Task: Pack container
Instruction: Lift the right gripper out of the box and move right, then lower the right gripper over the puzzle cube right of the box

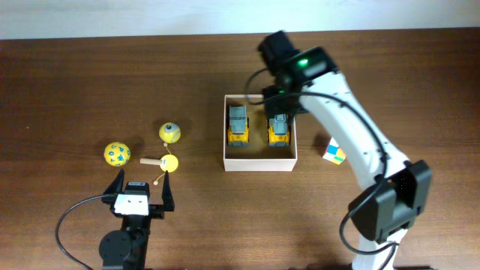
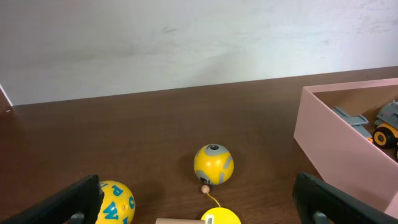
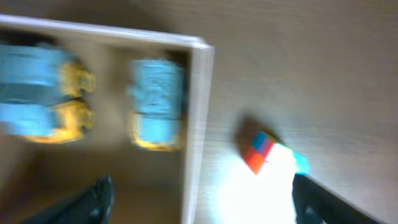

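The square cardboard container (image 1: 259,164), white-walled and tan inside, sits in the middle of the dark wood-grain surface (image 1: 90,90). It holds two boxy yellow-and-grey toy trucks (image 1: 238,125) side by side. The right claw (image 3: 205,208) hangs over it, spread wide and empty; its own view is blurred. The left claw (image 1: 142,191) is also spread, near round yellow balls (image 1: 170,133). A colour-tiled cube (image 1: 334,152) lies near the container.
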